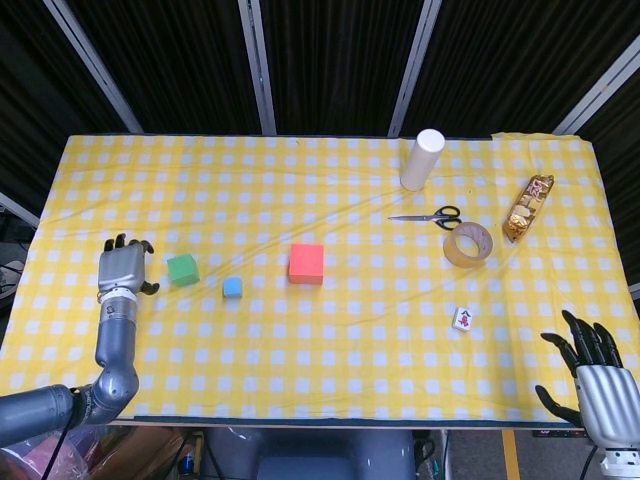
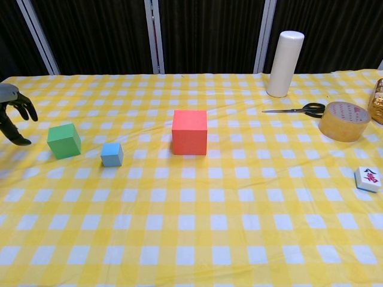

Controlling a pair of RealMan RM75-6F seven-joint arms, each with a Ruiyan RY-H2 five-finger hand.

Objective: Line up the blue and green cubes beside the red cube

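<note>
Looking at the desk (image 1: 330,370) with its yellow checked cloth, the three cubes already sit in a rough row. The red cube (image 1: 306,263) is the big one in the middle. The blue cube (image 1: 232,288) is the small one, well to the left of it, with a gap between. The green cube (image 1: 182,269) is further left again, near the blue one but not touching it.

The left hand (image 1: 124,268) is just beside the green cube, on its outer side. Its fingers are apart and it holds nothing. The right hand (image 1: 598,378) waits far off at the near right corner, fingers spread, also holding nothing.

The job right now looks like taking the green cube. To do it well, the left hand should come over the cube, with the thumb on one flat side and the fingers on the other side. It should squeeze gently, because the cube looks soft and light. Lift it up a little before moving, so it does not drag the cloth or bump the blue cube.

The blue cube sits a bit nearer the front than the other two, so it may need a small push back to make the line straight. The scissors (image 1: 427,216), tape roll (image 1: 467,245), white tube (image 1: 422,159) and small tile (image 1: 462,318) are off to the right, out of the way.
</note>
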